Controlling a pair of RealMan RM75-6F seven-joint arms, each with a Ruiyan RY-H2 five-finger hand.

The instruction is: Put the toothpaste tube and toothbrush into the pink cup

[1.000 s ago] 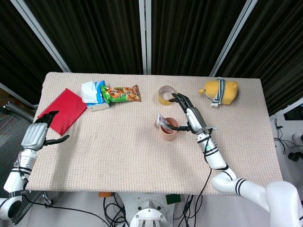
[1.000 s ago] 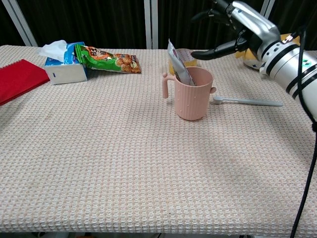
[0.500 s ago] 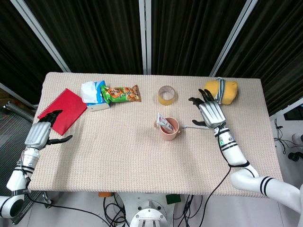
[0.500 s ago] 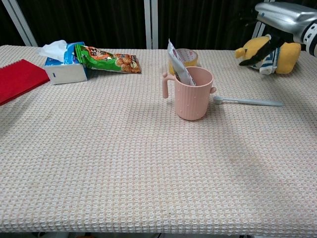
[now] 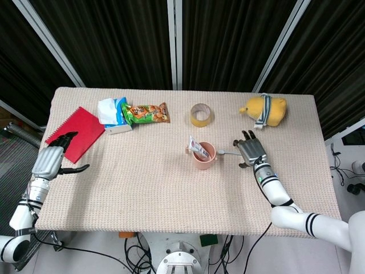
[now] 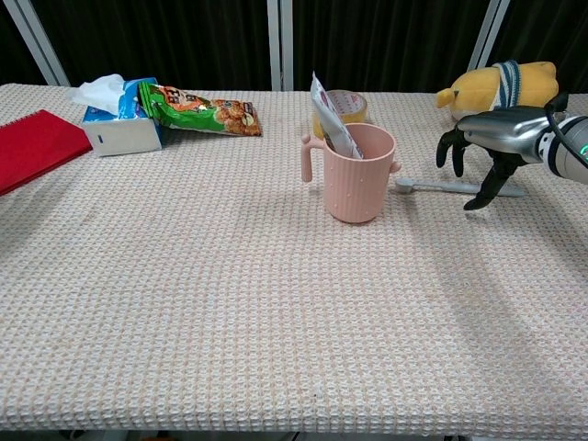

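Head view: the pink cup [image 5: 203, 155] stands near the middle of the table [image 5: 142, 194], handle toward the left, with the toothpaste tube [image 5: 195, 145] leaning inside it, its flat end sticking up over the rim. The toothbrush [image 5: 227, 153] lies flat on the table just right of the cup, head end nearest the cup. The right robot hand [image 5: 250, 152] hangs palm down over the toothbrush handle, fingers apart and pointing away from the robot, holding nothing. Whether it touches the handle cannot be told from above. The left robot hand [image 5: 54, 160] sits at the left table edge, fingers spread and empty, just beside the red notebook [image 5: 77, 133]. Along the far side lie a tissue pack [image 5: 112, 115], a green snack bag [image 5: 146, 113], a roll of tape [image 5: 200, 115] and a yellow plush duck [image 5: 264, 111].

Chest view: the pink cup [image 6: 356, 172] is upright, the toothpaste tube [image 6: 329, 121] tilted left within it. The toothbrush [image 6: 439, 186] rests on the table to the cup's right, its handle passing under the right robot hand [image 6: 487, 154], whose fingers curve downward with a loose gap between them; the fingertips [image 6: 473, 203] come close to the table by the handle. The tissue pack [image 6: 119, 121], snack bag [image 6: 202, 110], red notebook [image 6: 33, 147], tape roll [image 6: 347, 103] and plush duck [image 6: 501, 87] sit farther back.
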